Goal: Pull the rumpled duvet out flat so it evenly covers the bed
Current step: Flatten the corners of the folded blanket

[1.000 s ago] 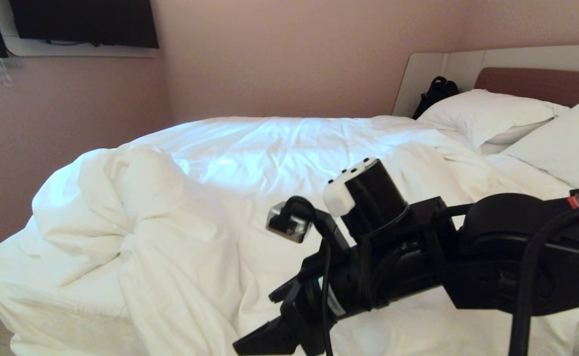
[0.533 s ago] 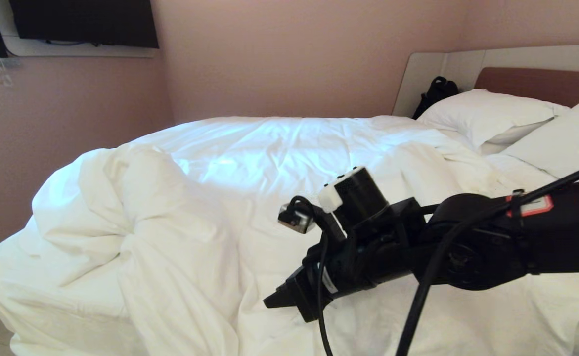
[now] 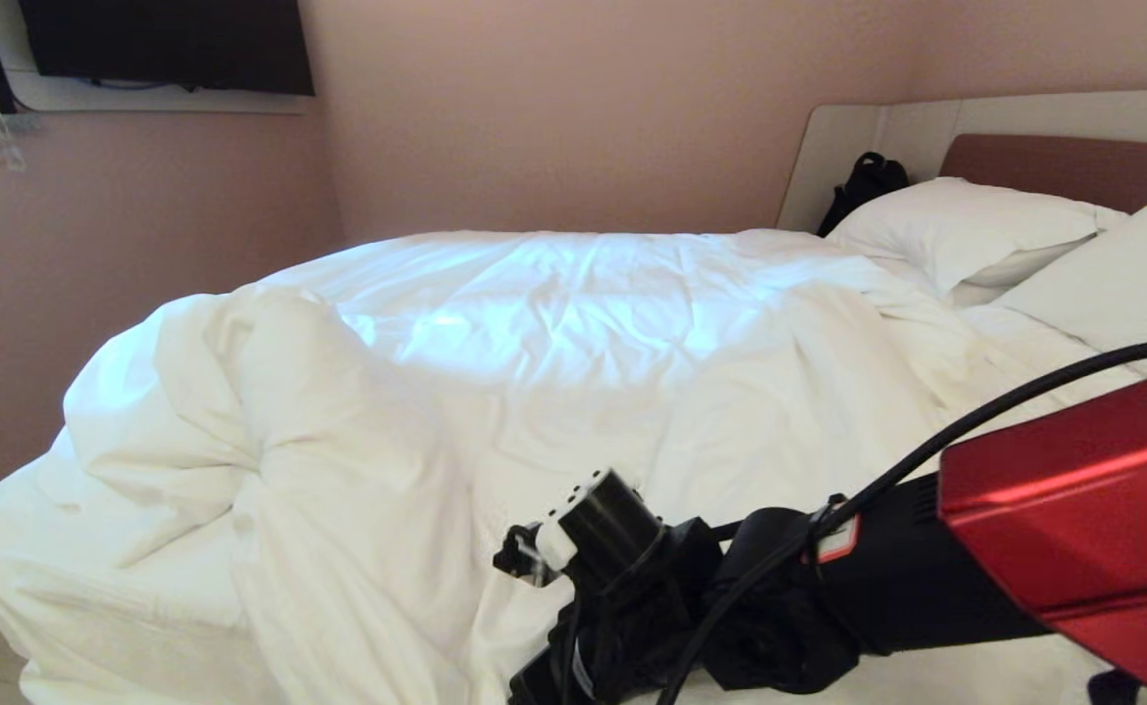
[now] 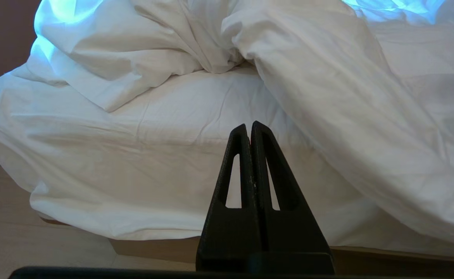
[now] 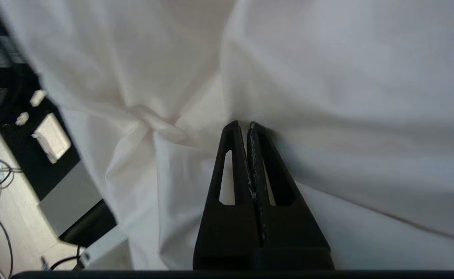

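The duvet point(image 3: 553, 323) lies rumpled on the bed point(image 4: 153, 244), bunched into a tall fold at the near left corner point(image 3: 269, 431) and smoother toward the far side. My right arm point(image 3: 828, 597) reaches low over the near edge, its fingers below the head view. In the right wrist view my right gripper point(image 5: 243, 124) is shut, its tips pinched into a crease of the duvet point(image 5: 347, 77). My left gripper point(image 4: 249, 126) is shut on nothing and hangs still, facing the mattress sheet point(image 4: 172, 116) at the foot corner, with the duvet point(image 4: 327, 77) draped beside it.
Two white pillows point(image 3: 965, 230) point(image 3: 1122, 294) lean at the brown headboard point(image 3: 1053, 162), with a black bag point(image 3: 867, 181) beside them. A dark screen point(image 3: 167, 44) hangs on the pink wall. My own base and cables point(image 5: 37, 135) sit on the floor by the bed.
My right arm has sunk toward the bed's near edge and its gripper has gone from open to shut on the duvet fabric. The left arm has not moved.
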Controlling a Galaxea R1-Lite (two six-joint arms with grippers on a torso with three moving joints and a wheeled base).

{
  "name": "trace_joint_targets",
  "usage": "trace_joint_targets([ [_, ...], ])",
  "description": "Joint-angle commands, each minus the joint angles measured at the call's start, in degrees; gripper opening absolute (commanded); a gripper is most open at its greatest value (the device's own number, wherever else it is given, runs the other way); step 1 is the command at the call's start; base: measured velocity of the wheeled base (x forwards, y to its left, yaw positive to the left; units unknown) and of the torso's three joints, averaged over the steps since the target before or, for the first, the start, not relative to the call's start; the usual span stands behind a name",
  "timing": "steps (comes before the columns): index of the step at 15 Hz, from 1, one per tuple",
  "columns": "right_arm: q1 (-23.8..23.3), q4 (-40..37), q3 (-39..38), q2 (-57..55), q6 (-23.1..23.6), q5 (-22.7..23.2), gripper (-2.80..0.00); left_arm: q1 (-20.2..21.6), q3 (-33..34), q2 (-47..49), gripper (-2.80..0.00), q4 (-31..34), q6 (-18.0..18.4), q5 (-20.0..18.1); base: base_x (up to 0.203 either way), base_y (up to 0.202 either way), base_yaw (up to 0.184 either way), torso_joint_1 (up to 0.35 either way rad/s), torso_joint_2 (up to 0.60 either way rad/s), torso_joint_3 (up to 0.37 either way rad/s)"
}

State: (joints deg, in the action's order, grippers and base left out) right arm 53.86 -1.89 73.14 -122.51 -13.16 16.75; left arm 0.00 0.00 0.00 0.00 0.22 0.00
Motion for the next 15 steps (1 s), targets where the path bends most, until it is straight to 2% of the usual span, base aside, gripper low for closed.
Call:
trace_joint_targets([
  [1, 1.14, 0.96, -0.42, -4.10, -1.23, -1.35, -2.80, 0.00, 0.00, 0.00, -2.80, 0.00, -0.04, 0.00, 0.000, 0.000, 0.000, 0.000, 0.00, 0.000],
  [9, 5.37, 1.06, -0.84, -6.86, -1.43, -5.17, -2.80, 0.00, 0.00, 0.00, -2.80, 0.00, 0.01, 0.00, 0.000, 0.000, 0.000, 0.000, 0.00, 0.000],
  [11, 7.57, 0.85, -1.24, -7.12, -1.60, -8.55, -2.80, 0.00, 0.00, 0.00, -2.80, 0.00, -0.04, 0.00, 0.000, 0.000, 0.000, 0.000, 0.00, 0.000],
  [12, 8.94, 0.84, -1.41, -7.65, -1.60, -11.29, -2.80, 0.00, 0.00, 0.00, -2.80, 0.00, -0.04, 0.00, 0.000, 0.000, 0.000, 0.000, 0.00, 0.000],
  [14, 12.04, 1.26, -1.80, -10.17, -1.29, -19.76, -2.80, 0.00, 0.00, 0.00, -2.80, 0.00, -0.04, 0.00, 0.000, 0.000, 0.000, 0.000, 0.00, 0.000],
  [15, 12.98, 1.28, -1.66, -10.76, -1.08, -21.58, -2.80, 0.00, 0.00, 0.00, -2.80, 0.00, -0.04, 0.00, 0.000, 0.000, 0.000, 0.000, 0.00, 0.000],
])
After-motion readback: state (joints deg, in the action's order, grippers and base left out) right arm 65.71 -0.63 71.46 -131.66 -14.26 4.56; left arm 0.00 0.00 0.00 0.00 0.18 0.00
